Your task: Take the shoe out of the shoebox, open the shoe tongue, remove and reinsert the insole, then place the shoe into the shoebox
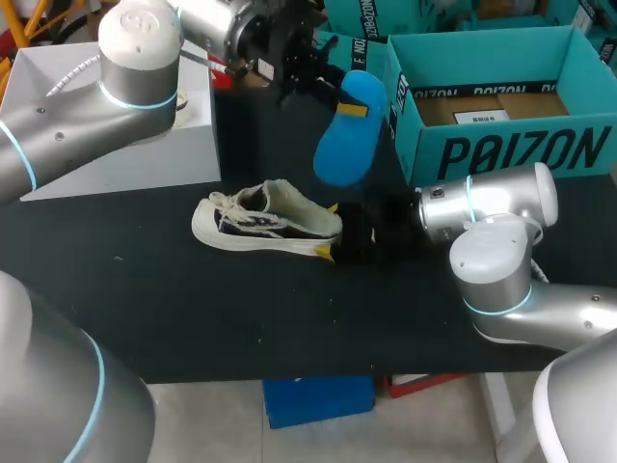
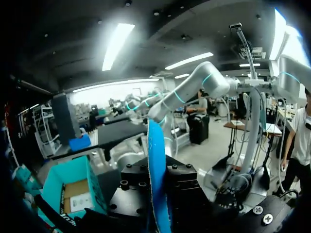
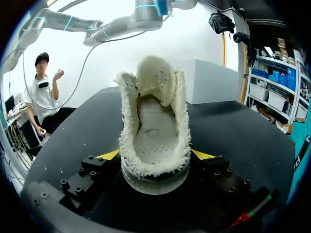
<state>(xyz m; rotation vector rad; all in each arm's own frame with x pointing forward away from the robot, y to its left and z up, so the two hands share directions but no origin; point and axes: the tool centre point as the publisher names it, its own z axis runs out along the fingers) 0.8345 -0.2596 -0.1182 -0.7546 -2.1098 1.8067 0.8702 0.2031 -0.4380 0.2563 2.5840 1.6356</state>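
Holding the blue insole [image 1: 350,125] clamped between the fingers of the left gripper [image 1: 328,82], lifted clear of the black table [image 1: 193,309] and hanging near the left wall of the open teal shoebox [image 1: 521,149], edge-on and upright from the left wrist. Pinching the heel of the cream shoe [image 1: 270,220] with the right gripper [image 1: 330,231], one yellow tip pressed on each side, shoe resting on the table near its middle, toe pointing left, tongue [image 3: 156,73] standing up and frayed collar open toward the right wrist
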